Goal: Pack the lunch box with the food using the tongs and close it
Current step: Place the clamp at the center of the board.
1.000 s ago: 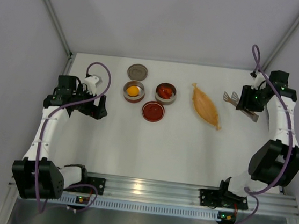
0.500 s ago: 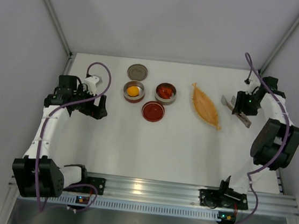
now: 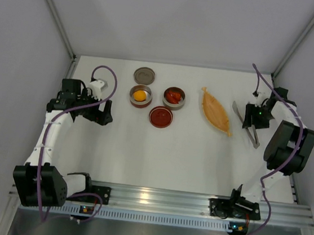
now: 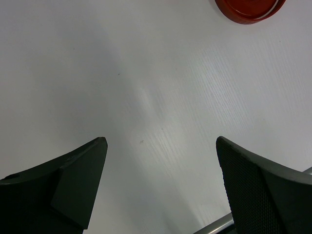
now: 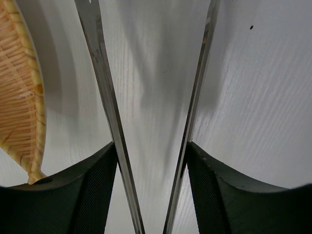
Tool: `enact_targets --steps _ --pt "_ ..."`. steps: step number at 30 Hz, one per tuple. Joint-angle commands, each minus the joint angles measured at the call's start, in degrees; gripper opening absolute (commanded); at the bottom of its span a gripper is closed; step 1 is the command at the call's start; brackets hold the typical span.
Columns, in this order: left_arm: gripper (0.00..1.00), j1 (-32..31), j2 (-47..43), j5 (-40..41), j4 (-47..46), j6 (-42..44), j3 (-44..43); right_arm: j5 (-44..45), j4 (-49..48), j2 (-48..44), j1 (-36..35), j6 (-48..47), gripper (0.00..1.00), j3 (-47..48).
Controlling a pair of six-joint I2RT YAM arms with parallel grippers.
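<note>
Orange woven leaf-shaped dish [image 3: 217, 111] on the white table [image 3: 187, 155], right of centre and nearer the far edge than the near edge. Its long axis runs diagonally, one tip toward the far edge and the other toward the near right corner. An aluminium rail [image 3: 159, 200] runs along the near edge. Grey walls [image 3: 173, 23] stand at the far and side edges, with metal struts [image 3: 52, 12] meeting the far corners.

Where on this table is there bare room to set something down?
Open: the wide stretch between the red lid and the arm bases. Crowded: the tins at the back, and the gap between the dish and tongs.
</note>
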State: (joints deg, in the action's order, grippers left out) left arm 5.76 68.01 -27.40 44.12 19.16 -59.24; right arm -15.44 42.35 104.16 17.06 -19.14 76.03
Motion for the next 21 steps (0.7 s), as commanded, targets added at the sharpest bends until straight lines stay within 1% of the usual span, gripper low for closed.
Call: enact_targets --steps 1,7,8,9,10,15,21 --pt "0.98 0.31 -0.07 -0.55 -1.67 1.23 0.09 1.11 -2.27 0.78 0.87 -2.74 0.57 -0.36" --pt "0.98 0.31 -0.6 -0.64 -2.54 1.94 1.85 1.47 -0.43 2.1 0.87 -4.59 0.62 -0.18" --pt "0.98 0.31 -0.6 -0.73 -2.72 1.94 2.02 1.29 -0.34 1.75 0.87 -4.68 0.64 -0.18" --pt "0.98 0.31 -0.6 -0.64 -2.63 2.02 2.03 1.2 -0.34 1.66 0.87 -4.77 0.69 -0.35" --pt "0.98 0.31 -0.6 -0.64 -2.81 1.94 2.11 1.12 -0.34 1.49 0.87 -4.77 0.7 -0.36" --pt "0.98 0.31 -0.68 -0.64 -2.72 2.2 1.59 0.85 1.07 0.78 0.96 -5.21 0.74 0.35" --pt "0.98 0.31 -0.77 -0.99 -1.67 2.55 0.19 0.33 4.14 -1.76 0.87 -5.65 0.75 3.68"
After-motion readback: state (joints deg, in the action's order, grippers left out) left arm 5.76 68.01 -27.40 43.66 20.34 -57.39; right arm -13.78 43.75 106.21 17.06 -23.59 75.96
